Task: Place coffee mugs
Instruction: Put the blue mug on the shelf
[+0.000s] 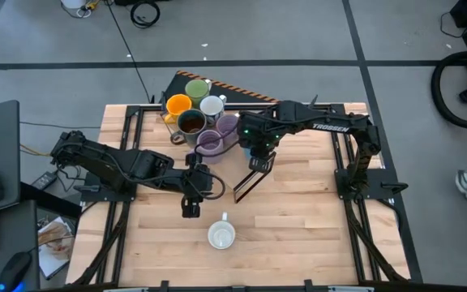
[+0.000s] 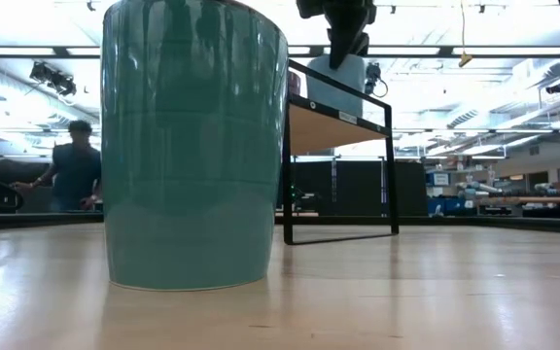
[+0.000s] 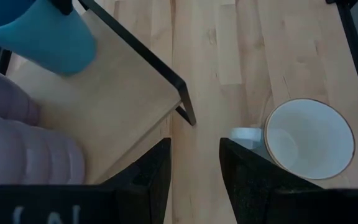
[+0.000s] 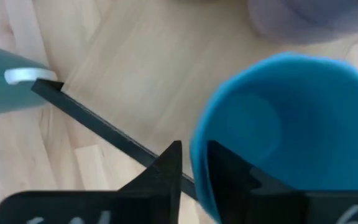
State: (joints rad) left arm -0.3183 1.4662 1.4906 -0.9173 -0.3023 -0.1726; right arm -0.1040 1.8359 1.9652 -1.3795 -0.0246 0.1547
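A teal-sided mug (image 2: 194,146) fills the left of the table-level view, its handle and rim out of sight; from above it reads as a white-lined mug on the near part of the wooden table (image 1: 298,235), handle toward the far side. Behind it stands a small black-framed wooden shelf (image 2: 338,126), and the blue mug (image 4: 291,130) sits on its top board, half hidden by the right gripper (image 4: 194,165), whose narrowly parted fingers straddle the mug's wall at the rim; whether they still pinch it cannot be told. In the overhead view that mug is almost wholly covered by the arm.

The left gripper (image 3: 194,165) hovers over the table between shelf and teal mug, jaws partly apart and empty.

At the table's far edge cluster the remaining mugs: green (image 1: 197,88), orange (image 1: 177,104), white (image 1: 212,105), dark brown (image 1: 190,122) and two lavender (image 1: 210,143), partly overlapped by the right arm.

Beyond lies a grey floor with cables; a person (image 2: 74,165) stands in the brightly lit room behind.
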